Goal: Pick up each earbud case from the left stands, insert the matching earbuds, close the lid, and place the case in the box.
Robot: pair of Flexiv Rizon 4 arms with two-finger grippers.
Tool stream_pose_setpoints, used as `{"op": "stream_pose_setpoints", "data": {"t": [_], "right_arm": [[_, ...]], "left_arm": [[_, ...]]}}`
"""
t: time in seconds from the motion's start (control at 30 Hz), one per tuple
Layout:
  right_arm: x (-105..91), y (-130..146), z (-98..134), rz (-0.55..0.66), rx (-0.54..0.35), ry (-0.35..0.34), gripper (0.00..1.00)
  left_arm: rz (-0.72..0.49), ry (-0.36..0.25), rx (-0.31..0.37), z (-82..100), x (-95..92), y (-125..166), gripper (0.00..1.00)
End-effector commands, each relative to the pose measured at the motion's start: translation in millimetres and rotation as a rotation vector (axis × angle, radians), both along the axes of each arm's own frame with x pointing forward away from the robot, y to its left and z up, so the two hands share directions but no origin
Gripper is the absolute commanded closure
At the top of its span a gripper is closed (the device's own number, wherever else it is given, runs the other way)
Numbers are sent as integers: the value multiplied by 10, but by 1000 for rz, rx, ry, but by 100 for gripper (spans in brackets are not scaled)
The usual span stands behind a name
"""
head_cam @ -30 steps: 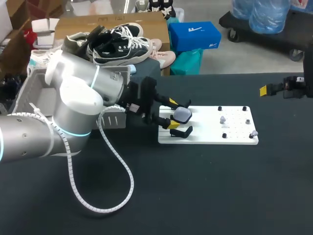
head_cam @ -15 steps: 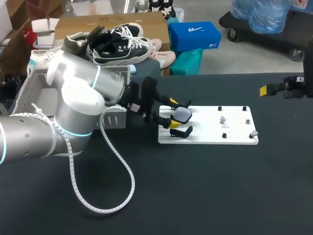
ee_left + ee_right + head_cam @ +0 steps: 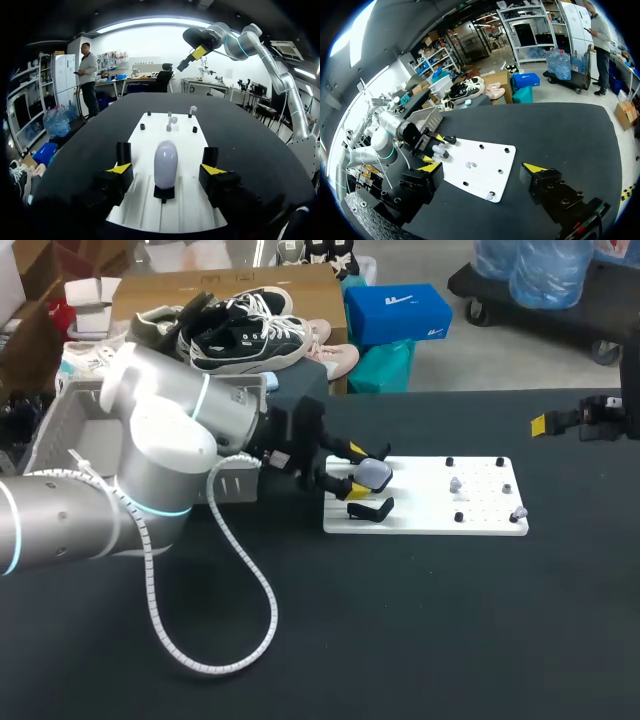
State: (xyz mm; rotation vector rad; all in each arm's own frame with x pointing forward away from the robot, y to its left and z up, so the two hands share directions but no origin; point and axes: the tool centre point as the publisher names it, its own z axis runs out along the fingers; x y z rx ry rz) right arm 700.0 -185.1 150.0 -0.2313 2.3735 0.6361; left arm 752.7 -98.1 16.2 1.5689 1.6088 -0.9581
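Note:
A pale grey earbud case stands upright on a small black stand at the left end of the white board. My left gripper is open around it. In the left wrist view the case sits between the yellow-tipped fingers with a gap on each side. A second black stand beside it is empty. Two small white earbuds stand on the board's right half. My right gripper hangs open at the far right, well above the table.
A grey box sits at the table's back left, partly hidden behind my left arm. Several black pegs stick up from the board. A white cable from my left arm loops over the black tabletop.
My left arm has edged slightly to the right, bringing its fingers further around the case. The right arm has not moved.

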Motion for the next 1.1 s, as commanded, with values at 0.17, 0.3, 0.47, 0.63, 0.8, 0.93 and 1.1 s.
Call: {"op": "stream_pose_setpoints", "data": {"t": [0.17, 0.3, 0.47, 0.63, 0.8, 0.93, 1.1], "right_arm": [[0, 0, 0, 0, 0, 0, 0], [0, 0, 0, 0, 0, 0, 0], [0, 0, 0, 0, 0, 0, 0], [0, 0, 0, 0, 0, 0, 0], [0, 0, 0, 0, 0, 0, 0], [0, 0, 0, 0, 0, 0, 0], [0, 0, 0, 0, 0, 0, 0]], "left_arm": [[-5, 5, 7, -22, 43, -22, 21], [-5, 5, 7, -20, 40, -25, 27], [-6, 8, 7, -26, 39, -27, 36], [-5, 11, 6, -31, 38, -27, 48], [-8, 12, 6, -34, 36, -27, 51], [-10, 12, 6, -37, 35, -28, 53], [-7, 13, 3, -37, 37, -25, 58]]}}
